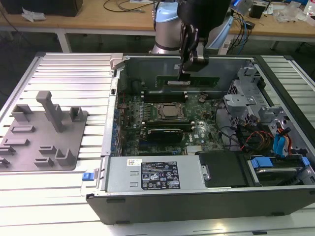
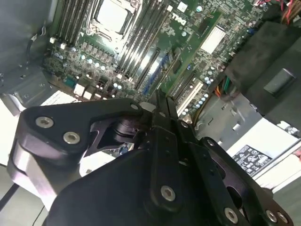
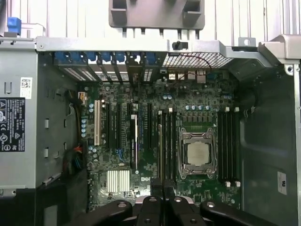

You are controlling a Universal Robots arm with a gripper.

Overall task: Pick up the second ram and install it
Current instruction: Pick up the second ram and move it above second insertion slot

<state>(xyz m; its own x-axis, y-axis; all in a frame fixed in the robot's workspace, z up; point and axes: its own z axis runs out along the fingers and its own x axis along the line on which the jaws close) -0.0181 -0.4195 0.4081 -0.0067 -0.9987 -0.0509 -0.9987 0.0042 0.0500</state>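
At the exterior view's left, you see the grey tray (image 1: 76,129), well apart from the work. Moving right, above the open case (image 1: 197,201) and its CPU socket (image 1: 170,112), your gripper (image 1: 184,71) is clamped on the second ram (image 1: 202,78), holding its top edge. Treat the stick as light, stiff and fragile. Grip it by the bare board edges and keep it level.

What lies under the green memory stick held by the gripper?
Black memory slots on the motherboard, beside the processor socket. In the exterior view the stick covers whatever lies behind it.
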